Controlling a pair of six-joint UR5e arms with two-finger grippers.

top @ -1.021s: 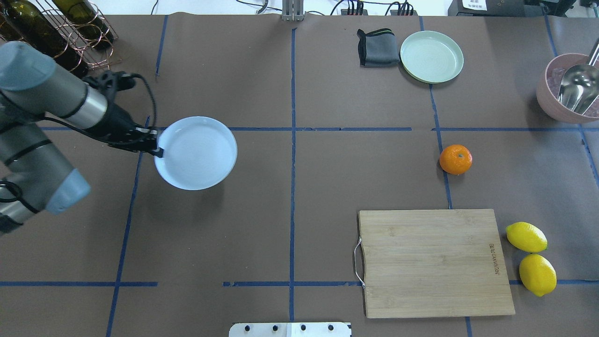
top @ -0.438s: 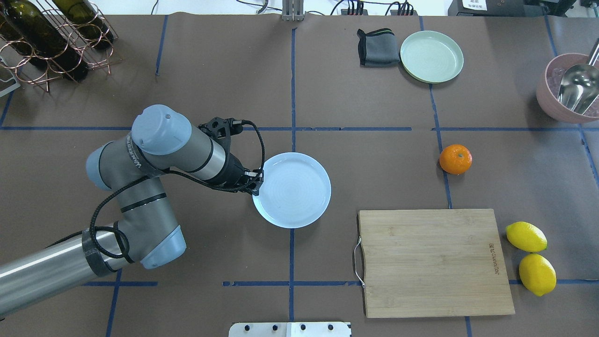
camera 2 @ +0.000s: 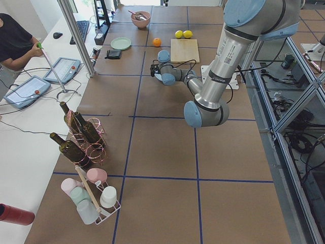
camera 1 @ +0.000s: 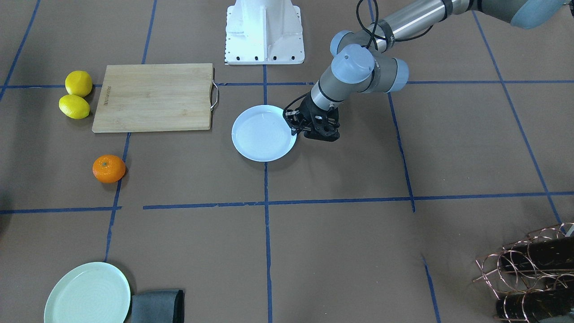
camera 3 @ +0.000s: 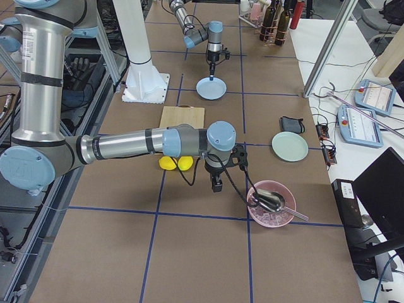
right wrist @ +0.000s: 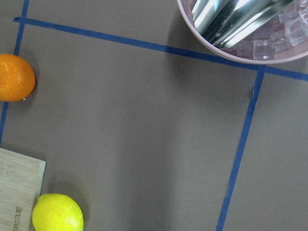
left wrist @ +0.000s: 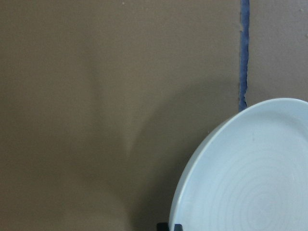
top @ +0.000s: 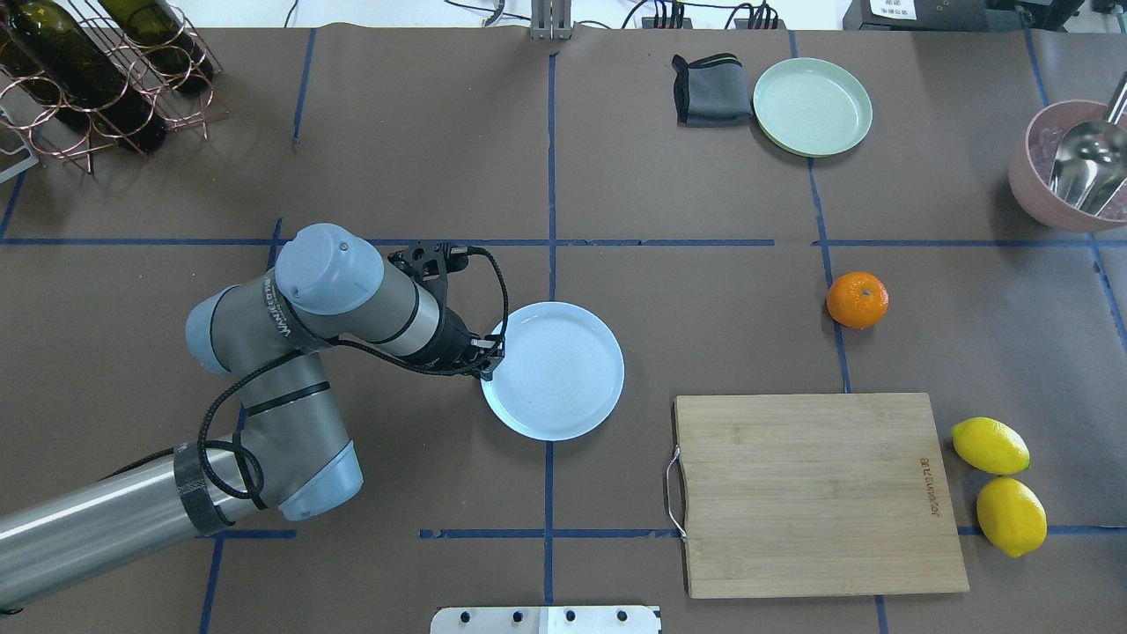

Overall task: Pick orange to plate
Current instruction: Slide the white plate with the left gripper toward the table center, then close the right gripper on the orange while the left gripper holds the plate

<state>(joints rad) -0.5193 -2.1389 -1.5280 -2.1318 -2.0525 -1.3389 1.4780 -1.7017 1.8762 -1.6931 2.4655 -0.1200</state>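
bringing the plate in from the left side of the table toward the middle with the left gripper, and slowing: covering a long stretch a second ago, barely creeping rightward and toward the robot in the last instant. pinching the plate's left rim tight between the fingers, showing in the left wrist view as dark tips at the rim's edge. looking like the setting-down stage, though not showing clearly whether touching the table yet. leaving the orange unmoved, sitting on a blue tape line well to the right of the plate, just beyond the far edge of the cutting board. judging by this, placing the plate first, with the fruit pick not yet begun. hanging the right gripper over the patch between the orange, the lemons and the pink bowl; showing only from the side camera, so not telling whether open or closed.

carrying nothing on the plate. holding nothing on the green plate either, lying at the far side beside a folded grey cloth. holding ice cubes and a metal scoop in the pink bowl at the right edge. keeping dark bottles in the wire rack at the far left corner.
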